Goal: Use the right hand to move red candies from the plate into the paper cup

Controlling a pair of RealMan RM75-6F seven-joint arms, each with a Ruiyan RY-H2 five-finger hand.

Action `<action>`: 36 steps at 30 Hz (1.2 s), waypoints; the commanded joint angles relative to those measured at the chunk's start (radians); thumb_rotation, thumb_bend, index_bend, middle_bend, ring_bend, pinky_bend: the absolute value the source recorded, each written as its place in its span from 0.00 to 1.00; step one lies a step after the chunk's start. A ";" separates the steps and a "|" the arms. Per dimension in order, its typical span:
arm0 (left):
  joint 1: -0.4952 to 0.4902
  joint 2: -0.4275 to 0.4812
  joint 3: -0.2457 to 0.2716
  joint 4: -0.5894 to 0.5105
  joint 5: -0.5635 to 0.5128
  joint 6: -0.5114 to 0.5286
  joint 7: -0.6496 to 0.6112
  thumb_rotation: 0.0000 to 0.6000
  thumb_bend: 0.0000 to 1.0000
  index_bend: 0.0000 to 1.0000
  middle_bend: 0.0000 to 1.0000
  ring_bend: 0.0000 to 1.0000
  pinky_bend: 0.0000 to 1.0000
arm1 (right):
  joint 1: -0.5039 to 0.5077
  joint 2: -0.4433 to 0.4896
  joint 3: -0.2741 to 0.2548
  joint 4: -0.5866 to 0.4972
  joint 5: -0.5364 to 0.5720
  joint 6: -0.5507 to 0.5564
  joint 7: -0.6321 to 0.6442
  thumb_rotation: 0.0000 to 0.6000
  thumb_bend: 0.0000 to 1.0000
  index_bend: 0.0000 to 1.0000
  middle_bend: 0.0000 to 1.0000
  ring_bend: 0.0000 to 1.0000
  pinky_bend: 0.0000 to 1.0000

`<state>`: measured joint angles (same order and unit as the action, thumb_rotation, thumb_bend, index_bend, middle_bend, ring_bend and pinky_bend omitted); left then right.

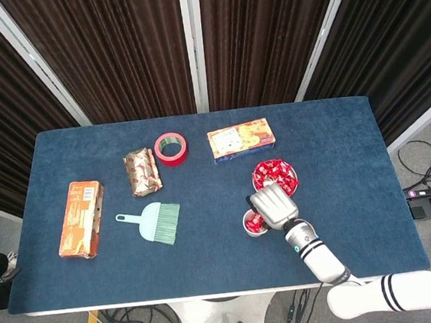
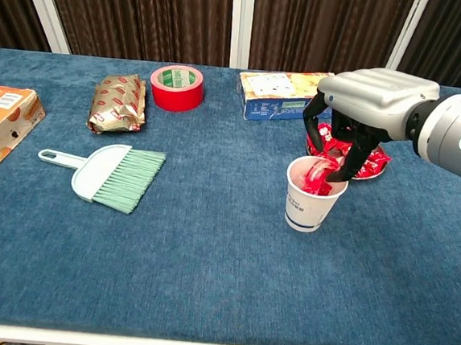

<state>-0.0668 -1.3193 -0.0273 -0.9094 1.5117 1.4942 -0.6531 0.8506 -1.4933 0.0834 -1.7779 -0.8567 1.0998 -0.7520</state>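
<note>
While the right hand (image 2: 334, 145) hangs directly over the paper cup (image 2: 314, 196), its fingers (image 2: 309, 127) point down into the cup's mouth, narrowed around what looks like a red candy (image 2: 321, 169) just at the rim. That part is blurred, so I judge it held but cannot be sure. To finish the step well, the fingers should part only while centred over the opening, low enough that the candy falls among the red candies already inside, and the hand should then lift straight up so it does not tip the light cup. The plate (image 2: 373, 174), with more red candies on it, sits just behind and to the right of the cup, nearer the table's right edge than its left. The left hand is not in view.

The table (image 1: 335, 129) is covered in dark blue cloth. Toward its back edge lie a roll of red tape (image 1: 170, 148) and a flat printed box (image 1: 239, 140); a foil packet (image 1: 142, 171) and a green hand brush (image 1: 154, 220) lie left of centre, and an orange box (image 1: 80, 220) is near the left edge. Dark curtains hang behind (cables trail on the floor)
</note>
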 commanded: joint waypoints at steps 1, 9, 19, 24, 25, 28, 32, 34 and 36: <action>0.000 0.000 -0.001 0.003 -0.001 -0.001 -0.004 0.73 0.09 0.14 0.14 0.05 0.19 | 0.005 -0.006 0.008 0.011 0.008 -0.008 0.004 1.00 0.02 0.53 1.00 1.00 0.94; -0.004 -0.002 -0.003 0.015 -0.001 -0.005 -0.020 0.73 0.09 0.14 0.14 0.05 0.19 | -0.019 0.058 0.063 -0.019 -0.009 0.060 0.040 1.00 0.02 0.53 1.00 1.00 0.94; -0.009 -0.010 -0.003 0.022 0.004 -0.004 -0.027 0.73 0.09 0.14 0.14 0.05 0.19 | 0.013 0.053 0.101 0.240 0.210 -0.058 0.025 1.00 0.06 0.51 1.00 1.00 0.94; -0.008 -0.009 -0.001 0.020 0.006 -0.004 -0.026 0.73 0.09 0.14 0.14 0.05 0.19 | 0.036 -0.005 0.104 0.395 0.292 -0.132 0.021 1.00 0.09 0.51 1.00 1.00 0.94; -0.008 -0.009 0.000 0.020 0.006 -0.004 -0.027 0.73 0.09 0.14 0.14 0.05 0.19 | 0.042 -0.020 0.107 0.430 0.303 -0.148 0.026 1.00 0.10 0.51 1.00 1.00 0.94; -0.008 -0.008 -0.001 0.020 0.006 -0.003 -0.026 0.73 0.09 0.14 0.14 0.05 0.19 | 0.055 -0.056 0.117 0.507 0.325 -0.184 0.038 1.00 0.10 0.51 1.00 1.00 0.94; -0.006 -0.008 -0.001 0.022 0.003 -0.004 -0.028 0.73 0.09 0.14 0.14 0.05 0.19 | 0.072 -0.102 0.125 0.590 0.359 -0.221 0.040 1.00 0.10 0.51 1.00 1.00 0.94; -0.006 -0.009 -0.001 0.025 0.002 -0.007 -0.031 0.73 0.09 0.14 0.14 0.05 0.19 | 0.079 -0.124 0.129 0.626 0.376 -0.242 0.042 1.00 0.10 0.51 1.00 1.00 0.94; -0.007 -0.010 -0.001 0.029 0.002 -0.009 -0.033 0.73 0.09 0.14 0.14 0.05 0.19 | 0.085 -0.142 0.134 0.651 0.383 -0.253 0.048 1.00 0.10 0.51 1.00 1.00 0.94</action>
<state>-0.0733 -1.3291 -0.0285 -0.8809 1.5139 1.4860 -0.6858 0.9257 -1.6169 0.2106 -1.1473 -0.4871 0.8626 -0.7097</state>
